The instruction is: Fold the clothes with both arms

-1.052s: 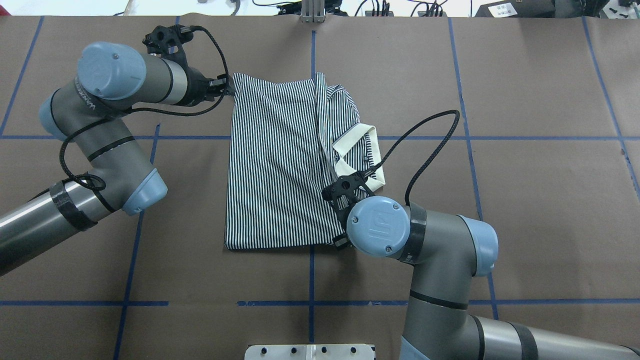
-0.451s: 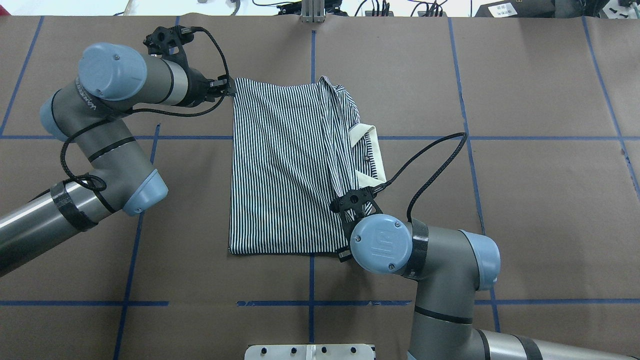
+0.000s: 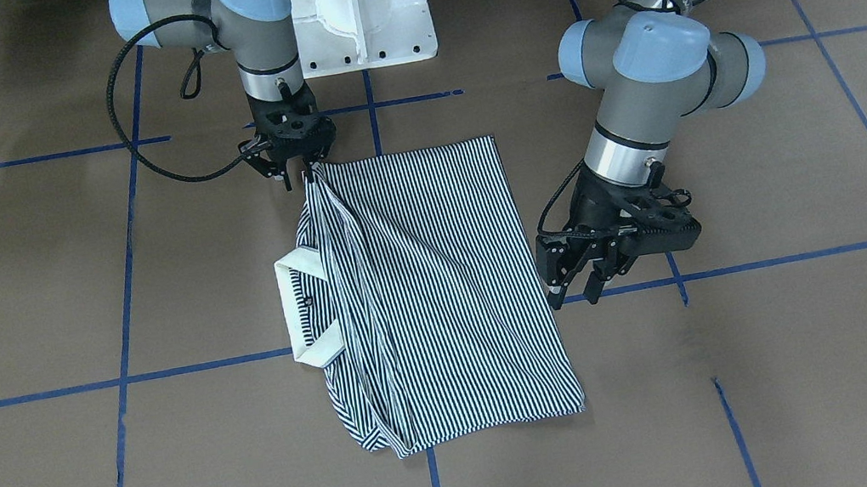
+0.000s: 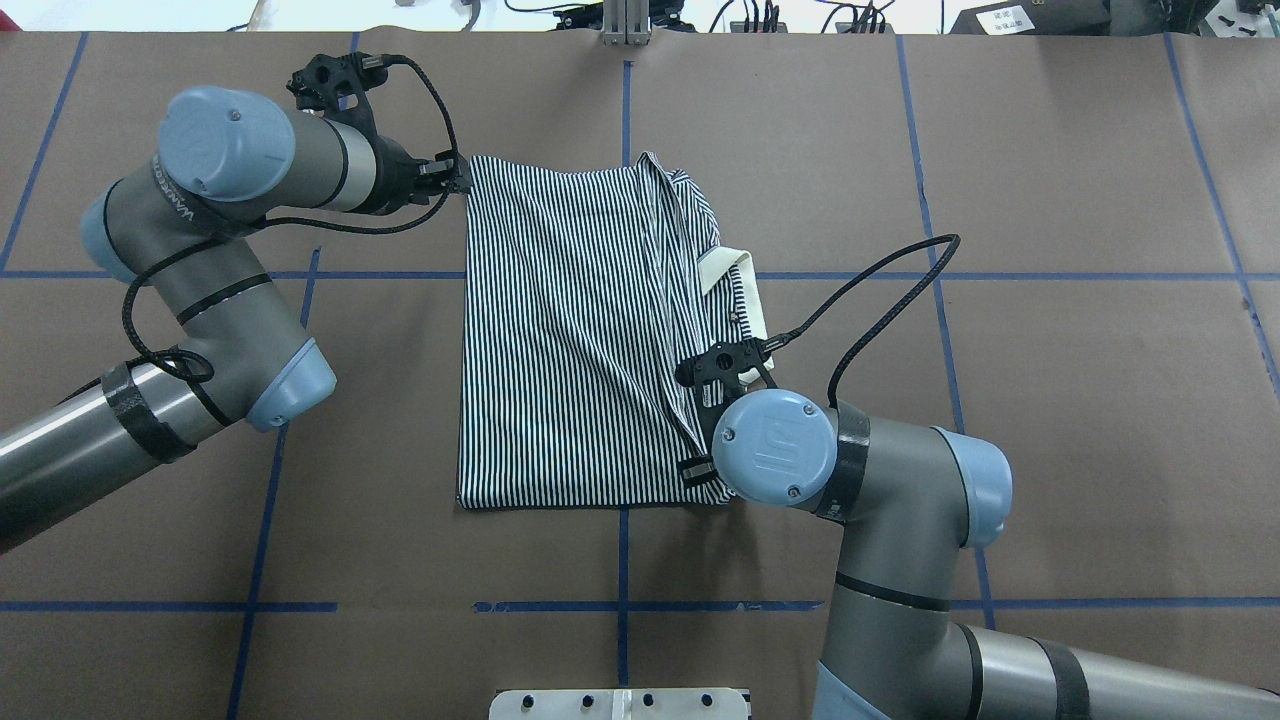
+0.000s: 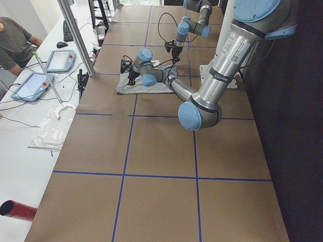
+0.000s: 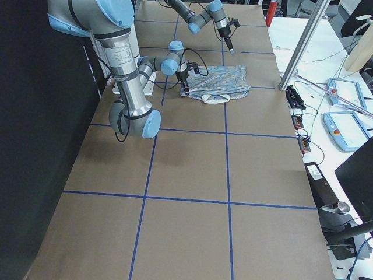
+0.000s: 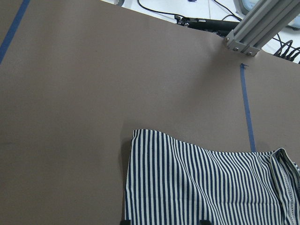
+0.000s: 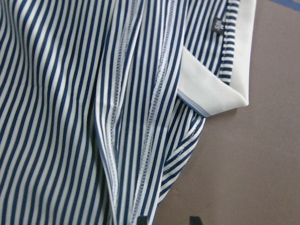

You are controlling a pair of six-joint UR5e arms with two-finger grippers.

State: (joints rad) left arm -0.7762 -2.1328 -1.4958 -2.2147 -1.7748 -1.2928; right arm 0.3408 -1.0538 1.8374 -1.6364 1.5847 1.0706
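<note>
The striped polo shirt (image 3: 441, 294) lies folded on the brown table, and it also shows in the overhead view (image 4: 560, 330). Its cream collar (image 3: 298, 315) sticks out on the robot's right side. My right gripper (image 3: 308, 178) is partly open at the shirt's near right edge, just above the table. The right wrist view shows striped folds (image 8: 70, 93) and the collar (image 8: 220, 89). My left gripper (image 3: 572, 296) is open and empty. It hovers by the shirt's far left corner (image 4: 475, 165), apart from it. That corner lies flat in the left wrist view (image 7: 136, 138).
The white pedestal base (image 3: 360, 14) stands at the table's near edge. An aluminium post (image 4: 625, 20) and cables sit at the far edge. Blue tape lines cross the brown table (image 4: 1050, 400). An operator (image 5: 15, 43) and tablets (image 5: 55, 60) are at a side desk.
My right gripper has moved to the robot's right with the shirt's edge, drawing a striped fold over part of the collar and widening the near hem. The left arm has barely moved.
</note>
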